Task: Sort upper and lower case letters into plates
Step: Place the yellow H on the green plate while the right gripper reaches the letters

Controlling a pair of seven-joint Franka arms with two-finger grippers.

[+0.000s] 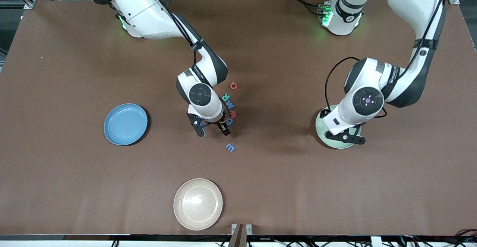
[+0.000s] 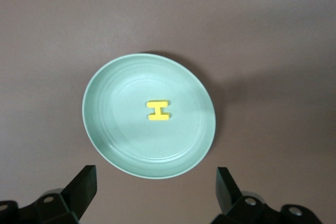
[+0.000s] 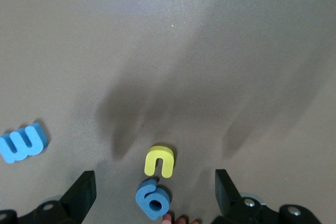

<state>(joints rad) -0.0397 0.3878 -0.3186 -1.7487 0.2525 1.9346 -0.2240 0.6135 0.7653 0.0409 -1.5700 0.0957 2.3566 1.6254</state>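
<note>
Left claw (image 2: 155,192) wide open, empty, over the pale green plate (image 2: 110,140); yellow H (image 2: 158,110) lies flat in that plate; right claw (image 3: 155,195) wide open, empty, low over yellow n (image 3: 159,161) and blue letter (image 3: 152,199) mid-surface; blue m (image 1: 230,147) nearer the camera; red letter (image 1: 233,86) farther; blue plate (image 1: 125,124) empty; beige plate (image 1: 198,203) nearest the camera.

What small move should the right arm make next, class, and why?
Probably lower the right gripper straight down onto the small yellow lowercase letter n, then close. Its jaws stand open, with that letter and a blue foam letter lying between them on the brown table. The left gripper hangs open over the pale green round plate, a yellow letter H already inside.
</note>
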